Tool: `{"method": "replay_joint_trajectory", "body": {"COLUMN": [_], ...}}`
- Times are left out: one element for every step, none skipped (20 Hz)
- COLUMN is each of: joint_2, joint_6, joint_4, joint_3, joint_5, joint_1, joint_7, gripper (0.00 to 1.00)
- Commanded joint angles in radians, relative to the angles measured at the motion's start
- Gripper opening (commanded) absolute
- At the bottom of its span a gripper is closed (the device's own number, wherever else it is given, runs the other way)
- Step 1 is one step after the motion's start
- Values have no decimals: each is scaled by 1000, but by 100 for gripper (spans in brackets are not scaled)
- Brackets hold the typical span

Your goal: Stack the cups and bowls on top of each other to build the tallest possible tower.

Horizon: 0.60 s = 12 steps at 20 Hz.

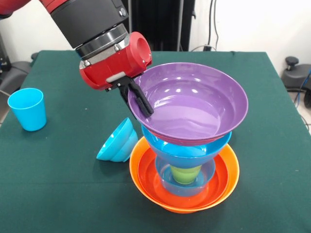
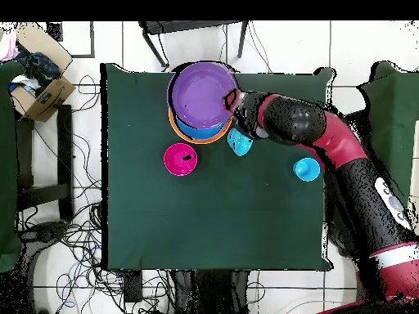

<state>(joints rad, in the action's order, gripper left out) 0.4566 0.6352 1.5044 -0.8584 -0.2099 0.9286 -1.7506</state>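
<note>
Green cloth table (image 1: pixel 63 194), matte, square in overhead view. Tower (image 1: pixel 187 145) near the table's front edge in front view, all pieces glossy plastic: two big orange bowls (image 1: pixel 146 182) nested at the base, wide and shallow; inside them a translucent blue bowl (image 1: pixel 210 171) with the lime green cup (image 1: pixel 185 174) seen through its wall; above that a blue bowl (image 1: pixel 167 148), flared; a thin pink-red rim (image 1: pixel 184 141) just under the top piece; purple bowl (image 1: pixel 194 104) on top, broad, smooth, tilted toward the camera, highlights on its inner wall.

Tool (image 1: pixel 137 98) at the purple bowl's rim on the picture's left: black fingers (image 1: pixel 141 102) pinching the rim, one finger lying inside the bowl, the outer one hidden behind the wall. Red wrist housing (image 1: pixel 114 63) and black forearm cut off by the top edge.

Small blue bowl (image 1: pixel 117 141) lying on its side just beside the orange bowls, opening turned away, stepped outer surface. Light blue cup (image 1: pixel 28 109), tapered, upright, well apart near the table's left edge in front view.

Overhead only: pink-red bowl (image 2: pixel 180 159) upright on the table, near the tower; a dark speck inside it, not identifiable. Lower tower layers largely hidden under the purple bowl in that view.
</note>
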Motion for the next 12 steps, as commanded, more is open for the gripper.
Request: {"method": "replay_joint_trajectory", "body": {"joint_2": [2, 3, 2, 1, -2, -4, -10, -22, -29, -32, -37, -34], "joint_6": [-35, -37, -37, -37, -38, -42, -46, -46, -52, -57, -63, -73], "joint_4": [23, 25, 24, 24, 23, 25, 23, 11, 8, 9, 9, 23], "joint_3": [22, 22, 22, 22, 22, 23, 24, 26, 28, 28, 28, 26], "joint_5": [-28, -28, -28, -29, -30, -31, -33, -34, -36, -37, -39, -41], "joint_1": [-22, -22, -21, -20, -20, -20, -20, -25, -27, -26, -26, -21], "joint_7": [8, 8, 9, 11, 12, 11, 13, 17, 17, 16, 16, 13], "gripper": [0, 0, 0, 0, 0, 0, 0, 0, 0, 0, 0, 0]}}
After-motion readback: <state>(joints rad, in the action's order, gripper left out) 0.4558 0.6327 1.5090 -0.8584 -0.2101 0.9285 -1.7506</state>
